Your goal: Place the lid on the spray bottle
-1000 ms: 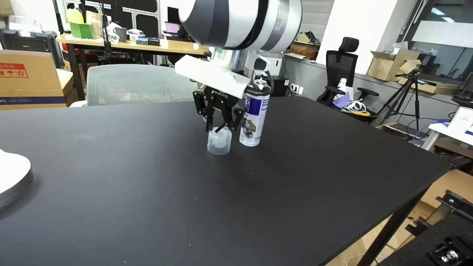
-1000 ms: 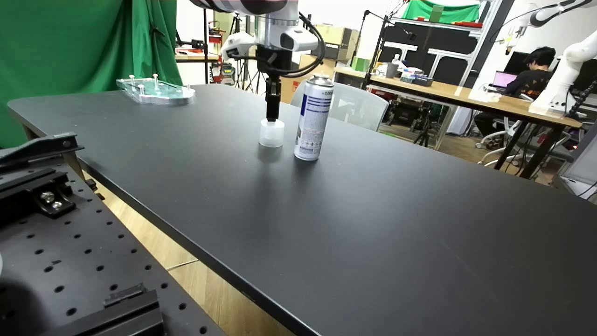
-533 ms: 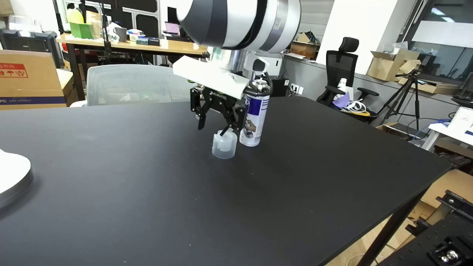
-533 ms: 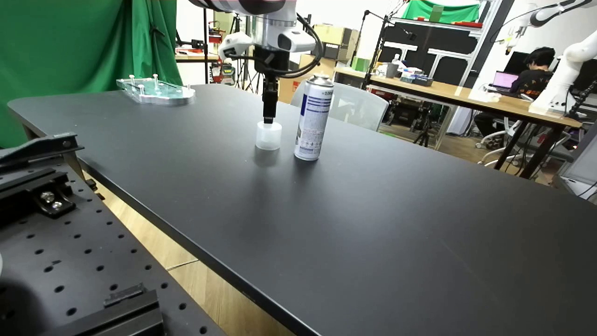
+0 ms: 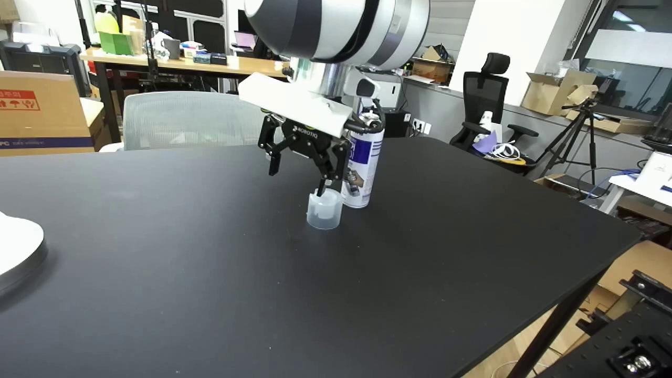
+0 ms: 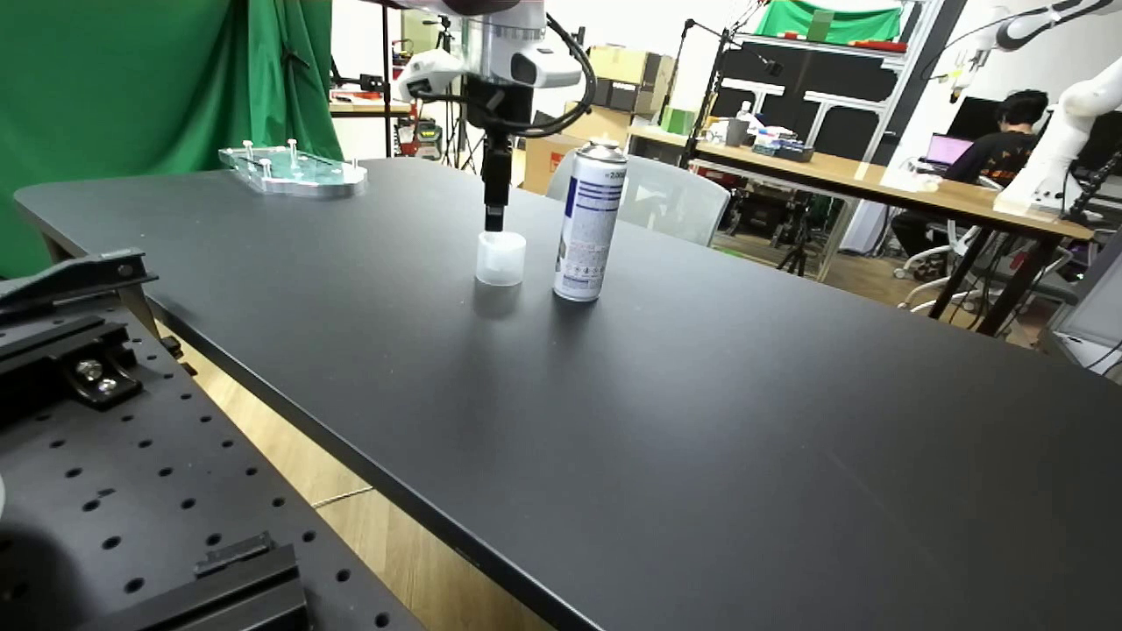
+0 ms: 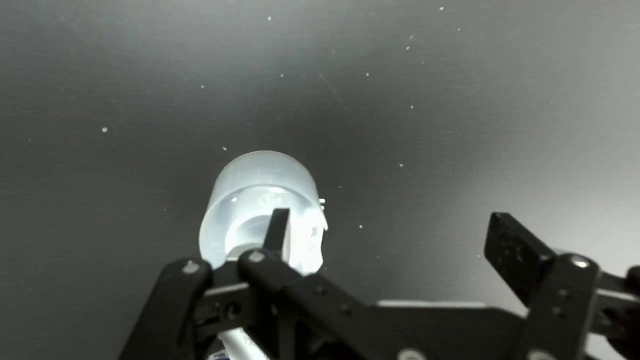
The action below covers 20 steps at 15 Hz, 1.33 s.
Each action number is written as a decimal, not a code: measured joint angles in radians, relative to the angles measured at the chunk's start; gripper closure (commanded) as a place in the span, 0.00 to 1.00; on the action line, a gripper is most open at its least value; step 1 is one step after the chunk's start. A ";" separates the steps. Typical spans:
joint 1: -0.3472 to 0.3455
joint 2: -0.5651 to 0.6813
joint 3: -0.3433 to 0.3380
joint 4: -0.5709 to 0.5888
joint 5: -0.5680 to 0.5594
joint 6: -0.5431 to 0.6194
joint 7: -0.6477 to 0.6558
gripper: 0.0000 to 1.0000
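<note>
In an exterior view: gripper (image 5: 297, 182) has its fingers spread wide, nothing gripped. The lid-side finger (image 5: 322, 187), on the right, reaches to the top of the lid (image 5: 324, 212); the outer finger (image 5: 273, 164), on the left, hangs above the table (image 5: 210, 294). Lid appears to stand on the table, left of the spray bottle (image 5: 363, 160) and nearer. Spray bottle upright.

In an exterior view: lid (image 6: 500, 263) is left of the spray bottle (image 6: 589, 223), apart from it and slightly farther. Spray bottle's top is bare; capping not yet done. Fingertip at or just above the lid's rim; contact cannot be told.

Wrist view: lid (image 7: 245, 205) seems to stand mouth up, an inner ring showing. Lid-side finger (image 7: 276, 231), here on the left, overlaps the mouth; outer finger (image 7: 515, 255) well apart to the right. Rim looks uneven on the right.

Judgement: step in hand is taking hold of the lid. Raise a little first; a sideways shift from here could drag or tip it if the fingertip sits inside. Then centre so both fingers straddle the lid, and close gently, as thin plastic probably flexes. Avoid pinching the uneven rim. Keep the lid-side finger off the spray bottle. If the mouth is indeed up, the lid likely needs turning over before it can seat.
</note>
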 measured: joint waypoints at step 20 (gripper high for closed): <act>-0.077 -0.083 0.017 -0.142 0.001 0.059 -0.029 0.00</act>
